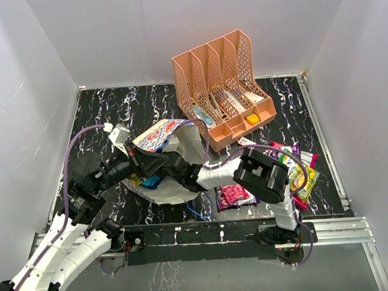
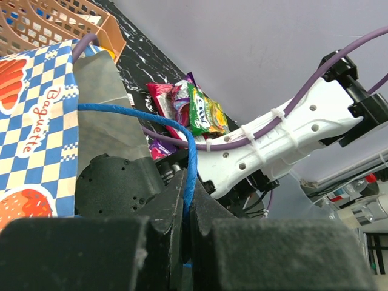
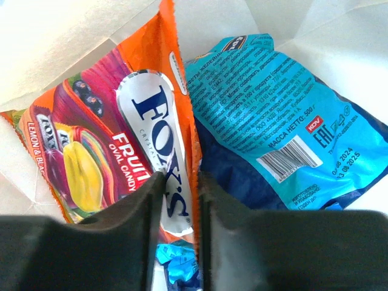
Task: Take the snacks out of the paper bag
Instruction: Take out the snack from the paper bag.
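The paper bag (image 1: 160,135) lies tilted at the table's middle, its checked side also in the left wrist view (image 2: 36,121). My left gripper (image 2: 187,188) is shut on the bag's blue cord handle (image 2: 189,151); the top view shows it (image 1: 143,166) at the bag's left. My right gripper (image 3: 180,182) is inside the bag, jaws closing on the edge of an orange-red packet (image 3: 121,121). A blue packet (image 3: 285,115) lies beside it on the right. A magenta packet (image 1: 235,195), a green-yellow packet (image 1: 299,174) and a purple one (image 1: 281,151) lie on the table to the right.
The peach mesh organizer (image 1: 223,86) stands behind the bag at the back middle, small items in its slots. The right arm's white link (image 2: 285,139) crosses close to the bag mouth. White walls enclose the black marbled table (image 1: 115,104).
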You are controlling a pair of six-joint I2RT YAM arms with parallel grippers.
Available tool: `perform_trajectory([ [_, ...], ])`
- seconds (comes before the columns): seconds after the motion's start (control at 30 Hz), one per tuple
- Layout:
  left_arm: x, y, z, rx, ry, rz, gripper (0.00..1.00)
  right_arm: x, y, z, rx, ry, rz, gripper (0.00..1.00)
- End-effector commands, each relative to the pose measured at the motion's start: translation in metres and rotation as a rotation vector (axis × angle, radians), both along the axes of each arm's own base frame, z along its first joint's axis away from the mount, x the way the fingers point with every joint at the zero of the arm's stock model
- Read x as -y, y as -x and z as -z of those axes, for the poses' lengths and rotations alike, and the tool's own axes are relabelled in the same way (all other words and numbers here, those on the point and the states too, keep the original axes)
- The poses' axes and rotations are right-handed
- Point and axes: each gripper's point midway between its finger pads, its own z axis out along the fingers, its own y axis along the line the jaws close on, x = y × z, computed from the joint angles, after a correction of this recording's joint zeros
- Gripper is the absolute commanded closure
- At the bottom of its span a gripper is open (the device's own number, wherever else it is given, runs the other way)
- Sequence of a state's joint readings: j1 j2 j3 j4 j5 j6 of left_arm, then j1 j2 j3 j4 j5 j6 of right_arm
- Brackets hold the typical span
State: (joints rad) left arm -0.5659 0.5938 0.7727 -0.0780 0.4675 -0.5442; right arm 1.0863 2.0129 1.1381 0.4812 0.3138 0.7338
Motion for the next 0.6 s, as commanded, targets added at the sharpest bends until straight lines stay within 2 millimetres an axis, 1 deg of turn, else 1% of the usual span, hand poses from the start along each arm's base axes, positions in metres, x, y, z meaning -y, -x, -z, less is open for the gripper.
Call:
perform_trajectory([
  [0.0,-0.006,0.005,-0.011,0.042,0.015,-0.02,1.0,-0.008,0.002,-0.054,0.042,-0.096,-0.012,0.8],
  [0.1,-0.01,0.001,-0.009,0.046,0.008,-0.056,1.0,-0.006,0.006,-0.074,0.069,-0.12,-0.021,0.91],
  [0.23,-0.016,-0.006,-0.003,0.037,-0.016,-0.103,1.0,-0.005,0.012,-0.105,0.11,-0.164,-0.038,0.92],
  [0.33,-0.021,-0.009,-0.002,0.038,-0.024,-0.141,1.0,-0.002,0.018,-0.124,0.142,-0.18,-0.036,0.92],
  [0.4,-0.024,-0.011,-0.003,0.039,-0.025,-0.165,1.0,0.003,0.023,-0.129,0.159,-0.17,-0.024,0.92],
  [0.43,-0.026,-0.012,-0.004,0.044,-0.024,-0.176,1.0,0.006,0.025,-0.126,0.162,-0.152,-0.018,0.92],
  [0.47,-0.028,-0.012,-0.004,0.046,-0.026,-0.185,1.0,0.01,0.028,-0.134,0.174,-0.156,-0.013,0.92],
  [0.5,-0.029,-0.013,-0.004,0.047,-0.029,-0.193,1.0,0.014,0.031,-0.136,0.179,-0.148,-0.009,0.92],
  [0.57,-0.03,-0.015,-0.006,0.051,-0.027,-0.205,1.0,0.021,0.035,-0.136,0.18,-0.127,-0.004,0.92],
])
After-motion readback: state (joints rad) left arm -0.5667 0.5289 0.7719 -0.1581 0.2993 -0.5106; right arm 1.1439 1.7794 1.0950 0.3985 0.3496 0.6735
